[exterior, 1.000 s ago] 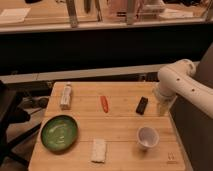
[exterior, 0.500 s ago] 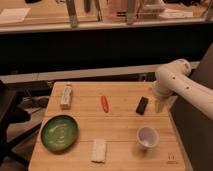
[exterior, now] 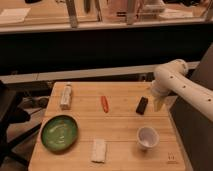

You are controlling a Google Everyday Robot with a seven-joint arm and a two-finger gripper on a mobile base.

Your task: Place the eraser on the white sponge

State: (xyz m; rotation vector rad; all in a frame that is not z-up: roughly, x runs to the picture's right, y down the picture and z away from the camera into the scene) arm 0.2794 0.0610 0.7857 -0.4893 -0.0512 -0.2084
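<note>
Wooden table [exterior: 120, 120], black eraser [exterior: 142, 105] far right, gripper [exterior: 158, 105] just right of it at the table edge, spread wide and empty, white sponge [exterior: 99, 150] near centre, white cup [exterior: 147, 137] near right of it, orange stick [exterior: 104, 103] mid-table, whitish packet [exterior: 66, 96] far left, green plate [exterior: 59, 132] near left.

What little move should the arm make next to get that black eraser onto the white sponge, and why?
Probably ease the gripper down and across onto the eraser. The gripper hangs open just beside the eraser, holding nothing, while the eraser lies well away from the white sponge, so a grasp has to come first.
</note>
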